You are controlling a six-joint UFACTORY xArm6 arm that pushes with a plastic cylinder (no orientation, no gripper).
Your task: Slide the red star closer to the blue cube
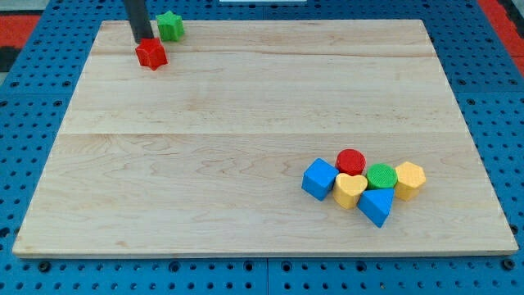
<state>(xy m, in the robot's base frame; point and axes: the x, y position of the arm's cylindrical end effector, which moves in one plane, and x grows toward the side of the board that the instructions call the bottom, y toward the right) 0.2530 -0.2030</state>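
Note:
The red star (152,54) lies near the wooden board's top left corner. My tip (142,39) touches the star's upper left side, left of the green star (170,26) just up and right. The blue cube (319,179) sits far away at the lower right, at the left end of a cluster of blocks.
The cluster holds a red cylinder (351,161), a yellow heart (350,191), a green cylinder (381,175), a yellow hexagon (409,179) and a blue triangular block (377,206). The wooden board (246,123) lies on a blue pegboard surface.

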